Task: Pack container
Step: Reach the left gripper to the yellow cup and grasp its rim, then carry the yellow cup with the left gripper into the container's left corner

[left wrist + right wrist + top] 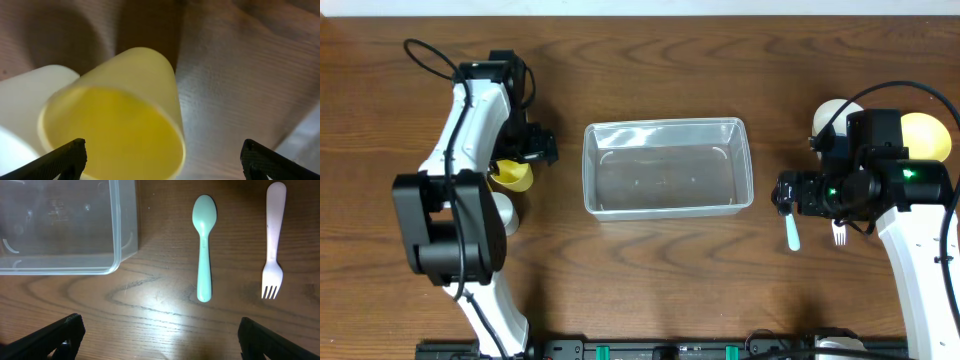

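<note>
The clear rectangular container (665, 168) stands empty in the middle of the table; its corner shows in the right wrist view (125, 230). My left gripper (533, 148) is open, its jaws (162, 160) wide on either side of a yellow cup (120, 125) that stands upright, not gripped. A white cup (25, 100) touches the yellow one (503, 212). My right gripper (784, 192) is open and empty (160, 335) over bare wood, right of the container. A teal spoon (204, 250) and a white fork (272, 245) lie ahead of it.
A white bowl (835, 115) and a yellow bowl (926, 135) sit at the far right behind the right arm. The spoon (792, 232) and fork (839, 235) lie side by side right of the container.
</note>
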